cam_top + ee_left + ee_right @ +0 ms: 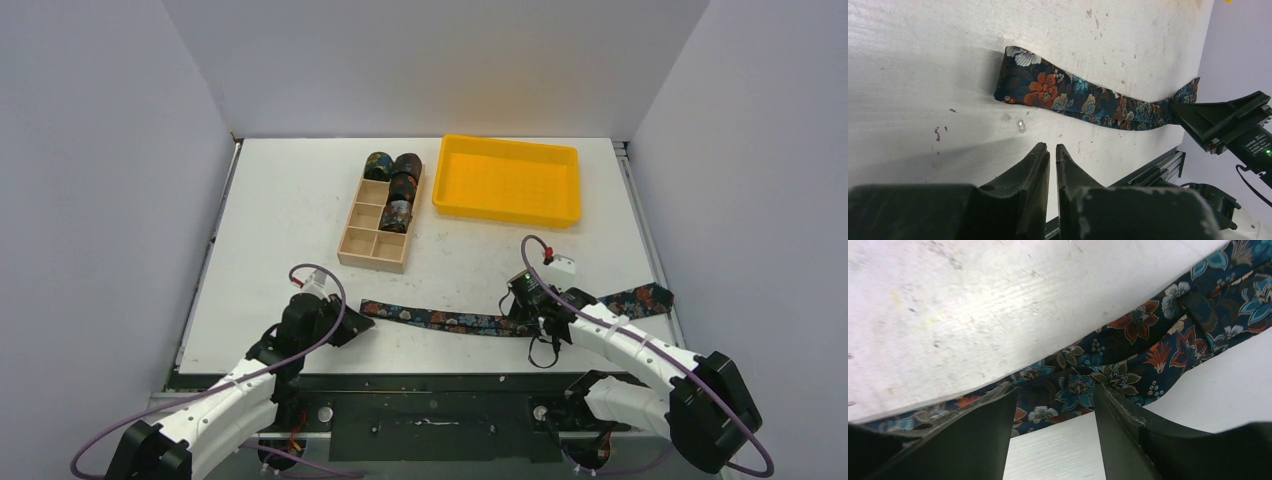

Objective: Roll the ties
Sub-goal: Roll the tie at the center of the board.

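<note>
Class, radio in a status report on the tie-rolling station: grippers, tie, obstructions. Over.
Left gripper shut, empty, just short of the tie. Right gripper open, astride it. Tie flat, unrolled. Nothing in the way.

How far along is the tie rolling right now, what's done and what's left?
Done: four rolled ties sit in the wooden box. In hand: one flat tie lies across the table; the right gripper is over its middle with jaws open, and the left gripper sits shut beside its end, not touching. Left: roll that tie and presumably box it.
</note>
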